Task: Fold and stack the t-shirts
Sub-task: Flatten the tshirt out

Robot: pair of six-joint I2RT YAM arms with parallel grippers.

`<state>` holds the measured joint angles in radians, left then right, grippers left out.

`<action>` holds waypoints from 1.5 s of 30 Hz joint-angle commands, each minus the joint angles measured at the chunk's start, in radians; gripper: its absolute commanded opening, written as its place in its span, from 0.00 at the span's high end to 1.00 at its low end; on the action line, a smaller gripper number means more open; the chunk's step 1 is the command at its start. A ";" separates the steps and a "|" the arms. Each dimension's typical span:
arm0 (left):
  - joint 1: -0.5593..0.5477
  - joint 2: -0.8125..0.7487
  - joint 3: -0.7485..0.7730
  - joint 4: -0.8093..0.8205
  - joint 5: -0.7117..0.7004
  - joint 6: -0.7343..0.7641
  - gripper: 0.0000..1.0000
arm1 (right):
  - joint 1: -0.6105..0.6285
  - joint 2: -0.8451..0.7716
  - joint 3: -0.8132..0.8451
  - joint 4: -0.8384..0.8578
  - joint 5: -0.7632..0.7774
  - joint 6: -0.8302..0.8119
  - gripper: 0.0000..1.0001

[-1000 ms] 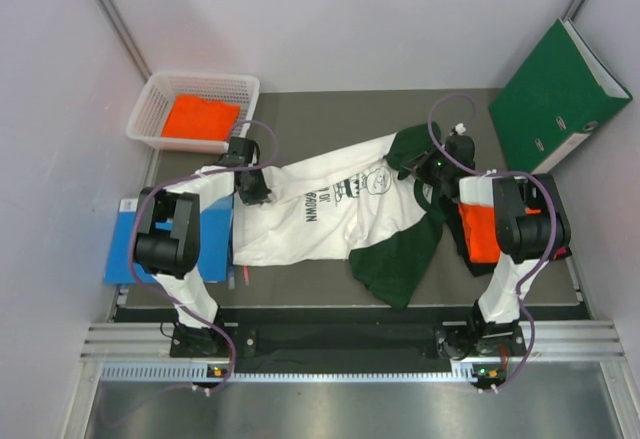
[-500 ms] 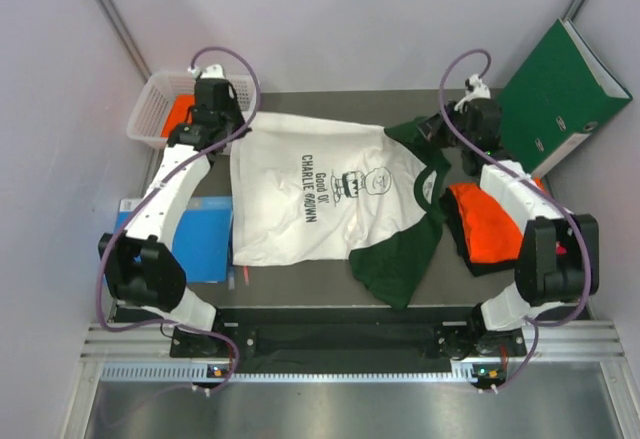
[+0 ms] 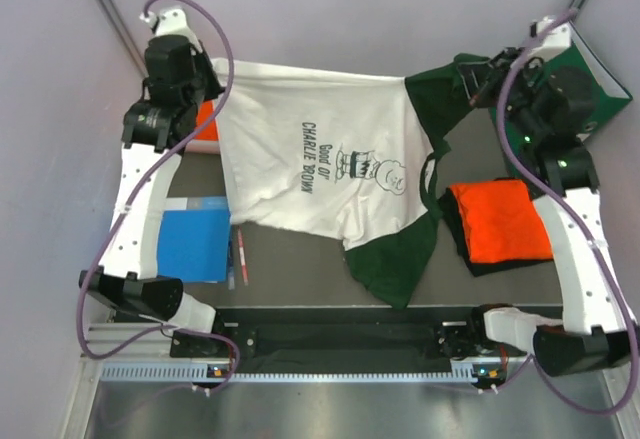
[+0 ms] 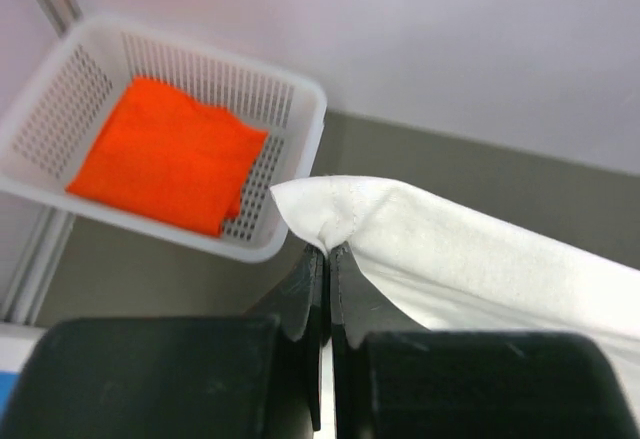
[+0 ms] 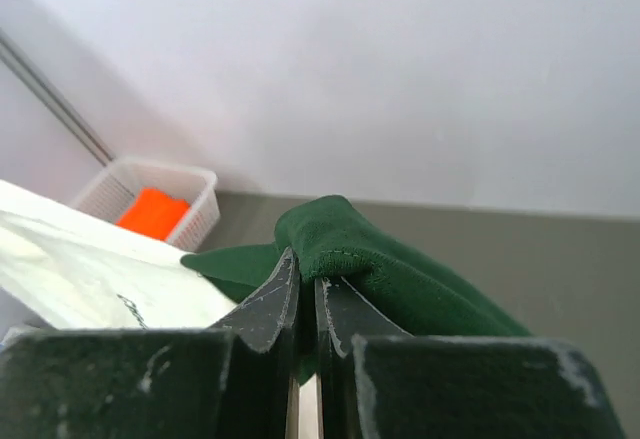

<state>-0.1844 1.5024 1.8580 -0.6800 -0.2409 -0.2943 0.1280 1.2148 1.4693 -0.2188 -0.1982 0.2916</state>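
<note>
The white t-shirt with dark green sleeves (image 3: 320,149) hangs stretched between both raised arms, its chest print facing up and its lower part draped on the table. My left gripper (image 3: 210,64) is shut on its white hem corner (image 4: 325,214). My right gripper (image 3: 470,71) is shut on a green sleeve (image 5: 350,244). A folded orange t-shirt (image 3: 498,219) lies on a black one (image 3: 462,241) at the right. Another orange t-shirt (image 4: 165,154) lies in the white basket (image 4: 290,149) at the back left.
A blue book (image 3: 195,241) lies at the left with a red pen (image 3: 241,257) beside it. A green binder (image 3: 600,89) leans at the back right behind the right arm. Walls close in on the left, back and right.
Both arms have risen and moved toward the back, lifting the white t-shirt off the table and stretching it wide between them. The shirt was crumpled low a second ago.
</note>
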 commanded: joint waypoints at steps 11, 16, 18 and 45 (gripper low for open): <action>0.011 -0.312 0.311 -0.096 -0.037 0.081 1.00 | 0.007 -0.472 0.192 -0.010 0.078 -0.098 1.00; 0.011 -0.415 0.340 -0.133 -0.038 0.092 1.00 | 0.004 -0.555 0.259 -0.057 0.089 -0.100 1.00; 0.011 -0.439 0.371 -0.167 -0.047 0.101 1.00 | -0.002 -0.567 0.293 -0.077 0.085 -0.098 1.00; 0.011 -0.271 -0.239 0.043 -0.054 0.055 1.00 | -0.016 -0.111 -0.159 0.179 0.004 -0.036 1.00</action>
<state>-0.1841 1.1713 1.7023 -0.7700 -0.2680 -0.2138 0.1192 0.9440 1.4021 -0.1982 -0.1947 0.2539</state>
